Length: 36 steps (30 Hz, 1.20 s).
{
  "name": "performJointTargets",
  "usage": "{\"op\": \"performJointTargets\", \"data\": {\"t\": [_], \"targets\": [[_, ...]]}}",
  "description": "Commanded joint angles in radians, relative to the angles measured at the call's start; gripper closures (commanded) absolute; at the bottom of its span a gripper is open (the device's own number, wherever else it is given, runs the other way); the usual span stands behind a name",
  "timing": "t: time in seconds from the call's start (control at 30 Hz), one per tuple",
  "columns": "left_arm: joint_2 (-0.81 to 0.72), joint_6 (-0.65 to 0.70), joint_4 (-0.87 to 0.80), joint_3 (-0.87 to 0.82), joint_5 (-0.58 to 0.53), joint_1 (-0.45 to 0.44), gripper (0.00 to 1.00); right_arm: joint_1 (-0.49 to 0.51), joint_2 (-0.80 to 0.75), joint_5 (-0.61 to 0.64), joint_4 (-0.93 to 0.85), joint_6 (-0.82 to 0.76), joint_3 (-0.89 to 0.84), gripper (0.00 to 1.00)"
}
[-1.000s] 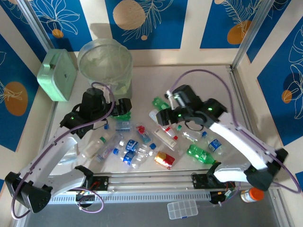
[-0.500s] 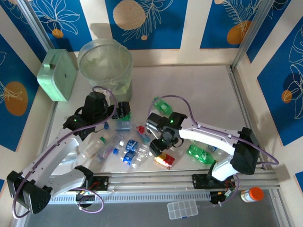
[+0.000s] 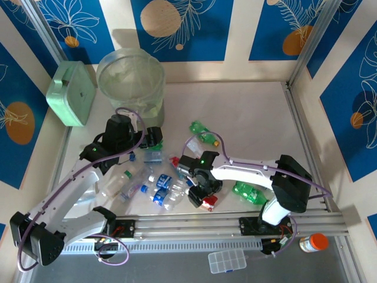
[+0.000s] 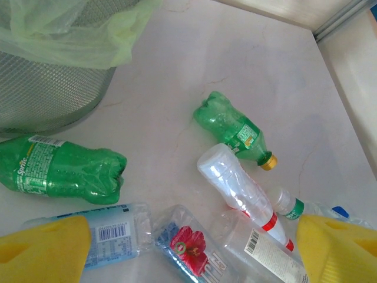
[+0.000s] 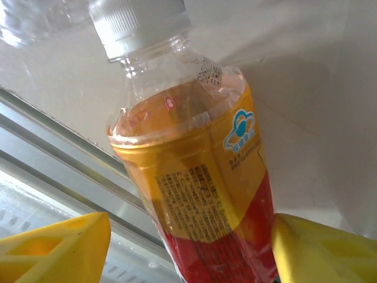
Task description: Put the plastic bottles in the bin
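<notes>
Plastic bottles [image 3: 162, 188] lie scattered on their sides across the table [image 3: 247, 112] in front of both arms. Nearest the front rail [image 3: 188, 224] is the yellow-and-red labelled bottle [image 5: 194, 194] with a white cap. The right gripper [image 3: 200, 193] stands over it, and the bottle lies between its yellow fingers [image 5: 56, 250]. One finger meets the edge of the label, while the other stands apart from it with a gap showing. The jaws are therefore partly spread and not clamped. Just to the right of that gripper lies a green bottle [image 3: 250, 193].

Further in, the left gripper [image 3: 154, 139] hangs over the far-left edge of the heap, jaws spread wide and holding nothing. In its wrist view a blue-labelled bottle [image 4: 112, 233] and a bottle with a red flower on its label lie below and between the fingers. Beyond them lie a clear bottle with a red band [image 4: 241, 188] and a green bottle with a yellow cap [image 4: 232, 127]. A green Sprite bottle [image 4: 62, 171] lies to the left, just beside the foot of the bin.

Farthest off, the bin [image 3: 131, 76] stands upright at the far left of the table, and its liner bag [image 4: 76, 29] is draped over the rim.
</notes>
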Motion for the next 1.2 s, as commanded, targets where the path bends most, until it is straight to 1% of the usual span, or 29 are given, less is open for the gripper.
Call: {"op": "performJointTargets", "data": {"t": [0.0, 0.2, 0.43, 0.63, 0.7, 0.83, 1.03, 1.17], "targets": [[0.008, -0.01, 0.025, -0.01, 0.029, 0.013, 0.11, 0.016, 0.018, -0.013, 0.011, 0.015, -0.029, 0.26], [0.023, -0.027, 0.036, -0.019, 0.05, 0.013, 0.11, 0.029, 0.046, -0.003, 0.046, 0.015, -0.061, 0.26], [0.029, -0.034, 0.037, -0.024, 0.061, 0.013, 0.11, 0.041, 0.079, 0.015, 0.071, 0.028, -0.069, 0.29], [0.023, -0.032, 0.034, -0.022, 0.055, 0.014, 0.11, 0.042, 0.098, 0.027, 0.087, 0.039, -0.068, 0.39], [0.023, -0.03, 0.031, -0.021, 0.054, 0.016, 0.11, 0.042, 0.09, 0.036, 0.083, 0.039, -0.065, 0.41], [0.025, -0.029, 0.031, -0.018, 0.054, 0.017, 0.11, 0.041, 0.046, 0.059, 0.065, 0.039, -0.056, 0.43], [0.014, -0.013, 0.025, -0.005, 0.048, 0.017, 0.11, 0.037, -0.07, 0.126, 0.025, 0.027, -0.029, 0.44], [-0.01, -0.008, 0.034, 0.022, 0.089, 0.016, 0.11, 0.023, -0.17, 0.164, 0.017, 0.011, -0.012, 0.45]]}}
